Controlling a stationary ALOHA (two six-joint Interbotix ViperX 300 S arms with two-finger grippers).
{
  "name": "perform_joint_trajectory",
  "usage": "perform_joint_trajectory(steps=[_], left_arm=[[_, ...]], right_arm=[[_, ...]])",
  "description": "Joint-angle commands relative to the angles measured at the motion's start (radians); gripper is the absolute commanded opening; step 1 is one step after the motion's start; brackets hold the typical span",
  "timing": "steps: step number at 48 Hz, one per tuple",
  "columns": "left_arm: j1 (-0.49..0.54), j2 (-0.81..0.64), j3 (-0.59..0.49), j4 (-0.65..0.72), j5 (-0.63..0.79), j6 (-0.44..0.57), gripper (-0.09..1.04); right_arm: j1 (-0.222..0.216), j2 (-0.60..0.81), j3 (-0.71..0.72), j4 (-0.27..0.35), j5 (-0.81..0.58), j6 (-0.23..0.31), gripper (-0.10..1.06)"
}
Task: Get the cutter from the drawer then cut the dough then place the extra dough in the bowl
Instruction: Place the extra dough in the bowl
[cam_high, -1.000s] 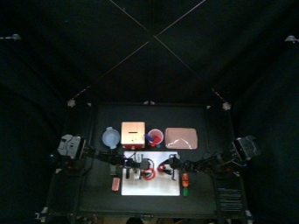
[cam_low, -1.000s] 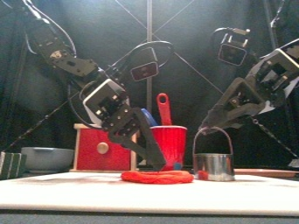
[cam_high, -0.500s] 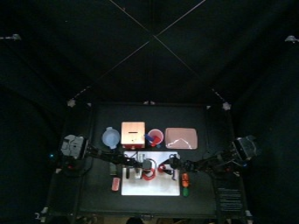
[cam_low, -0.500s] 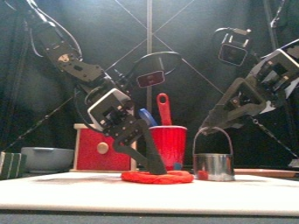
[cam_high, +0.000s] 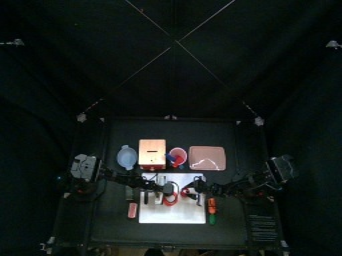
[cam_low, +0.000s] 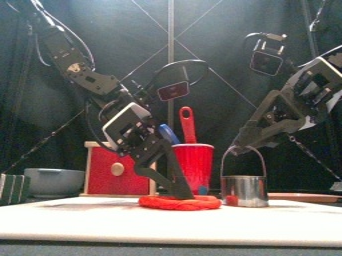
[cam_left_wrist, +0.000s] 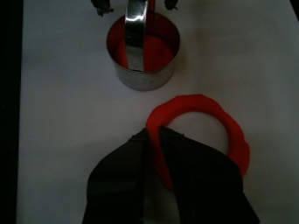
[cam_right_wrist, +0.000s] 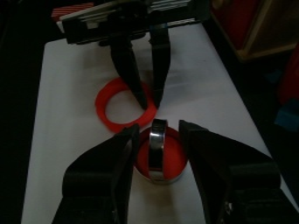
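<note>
A red dough ring (cam_low: 181, 203) lies on the white cutting board (cam_low: 80, 222). My left gripper (cam_low: 174, 193) comes down on the ring's far side. In the left wrist view its jaws are shut on a strip of the dough ring (cam_left_wrist: 198, 109). The round metal cutter (cam_low: 245, 190) stands on the board just right of the ring, with a red dough disc inside the cutter (cam_left_wrist: 142, 54). My right gripper (cam_low: 245, 150) is above it, shut on the cutter's wire handle (cam_right_wrist: 155, 136). In the top view both grippers meet over the board (cam_high: 171, 205).
Behind the board stand a red cup (cam_low: 194, 165) with a red and a blue knife, the wooden box with its red drawer front (cam_low: 114, 168) and the blue-grey bowl (cam_low: 54, 180). A pink tray (cam_high: 207, 157) lies at the back right. A dark green toy (cam_low: 11, 188) sits far left.
The left arm has tilted and edged to the right, its jaws staying down on the dough ring. The right gripper and the cutter have not moved.
</note>
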Motion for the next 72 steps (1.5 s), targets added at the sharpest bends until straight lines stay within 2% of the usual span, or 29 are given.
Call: perform_joint_trajectory(steps=[1,19,34,45,57,62,72], left_arm=[[0.003,-0.018,-0.015,0.002,-0.003,0.002,0.57],[0.005,-0.221,0.058,0.005,-0.006,0.003,0.57],[0.008,-0.468,0.250,0.003,-0.026,0.002,0.58],[0.054,-0.750,0.428,0.003,-0.029,0.000,0.58],[0.156,-1.131,0.614,0.054,-0.026,0.002,0.58],[0.206,-1.232,0.655,0.060,-0.023,0.005,0.58],[0.339,-1.266,0.706,0.130,0.023,0.003,0.58]], right_arm=[[-0.009,-0.032,-0.006,0.002,-0.005,-0.002,0.79],[-0.021,-0.032,-0.005,0.000,0.006,-0.002,0.79],[-0.035,-0.032,-0.006,-0.003,0.015,0.000,0.79],[-0.058,-0.032,-0.014,-0.005,0.035,0.005,0.79],[-0.078,-0.029,-0.032,-0.003,0.063,0.005,0.79],[-0.081,-0.029,-0.043,-0.005,0.078,0.006,0.79],[-0.081,-0.028,-0.057,0.002,0.104,0.008,0.79]])
